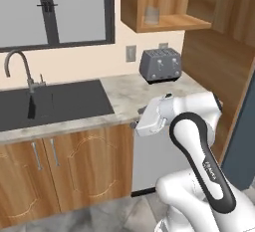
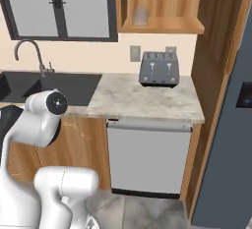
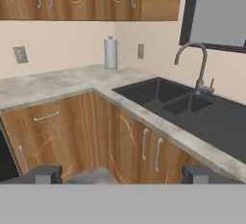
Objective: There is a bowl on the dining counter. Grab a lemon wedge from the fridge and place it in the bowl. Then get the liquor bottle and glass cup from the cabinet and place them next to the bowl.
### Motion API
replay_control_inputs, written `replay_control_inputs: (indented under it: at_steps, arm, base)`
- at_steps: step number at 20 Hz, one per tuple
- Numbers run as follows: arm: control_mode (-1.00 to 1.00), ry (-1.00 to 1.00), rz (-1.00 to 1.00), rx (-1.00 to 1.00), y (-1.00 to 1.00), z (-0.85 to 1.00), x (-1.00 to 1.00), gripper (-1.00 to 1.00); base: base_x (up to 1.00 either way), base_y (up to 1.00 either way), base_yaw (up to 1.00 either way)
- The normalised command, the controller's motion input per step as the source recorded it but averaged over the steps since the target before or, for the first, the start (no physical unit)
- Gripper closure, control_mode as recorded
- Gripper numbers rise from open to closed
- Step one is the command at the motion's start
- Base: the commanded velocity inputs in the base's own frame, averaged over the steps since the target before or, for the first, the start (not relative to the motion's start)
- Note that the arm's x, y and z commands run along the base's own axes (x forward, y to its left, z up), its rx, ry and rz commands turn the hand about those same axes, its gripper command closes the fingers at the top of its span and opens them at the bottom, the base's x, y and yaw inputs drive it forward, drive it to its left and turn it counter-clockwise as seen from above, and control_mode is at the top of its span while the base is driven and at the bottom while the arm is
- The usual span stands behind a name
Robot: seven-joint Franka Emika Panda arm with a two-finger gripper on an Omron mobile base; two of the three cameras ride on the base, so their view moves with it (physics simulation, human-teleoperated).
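Glass cup point(image 2: 141, 15) on open cabinet point(image 2: 162, 25) shelf; toaster point(image 2: 158, 69) below; fridge point(image 2: 231, 139) at right.

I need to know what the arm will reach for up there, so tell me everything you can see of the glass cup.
The glass cup is a short, clear tumbler, colourless and see-through, so the wood behind shows through it. It stands upright on the light wooden shelf of the open cabinet, toward the shelf's left end, high above the toaster. Only the shelf touches it. In the right base view it is a pale blur, so finer detail cannot be told.
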Motion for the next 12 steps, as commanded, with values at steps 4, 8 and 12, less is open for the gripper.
replay_control_inputs:
  at_steps: [4, 8, 12]
  arm:
    - [1.0, 0.0, 0.0, 0.0, 0.0, 0.0, 0.0, -1.0]
    - [1.0, 0.0, 0.0, 0.0, 0.0, 0.0, 0.0, -1.0]
    - [1.0, 0.0, 0.0, 0.0, 0.0, 0.0, 0.0, -1.0]
  base:
    - [0.63, -0.41, 0.14]
    - [0.59, -0.41, 0.13]
    - [0.6, -0.34, 0.13]
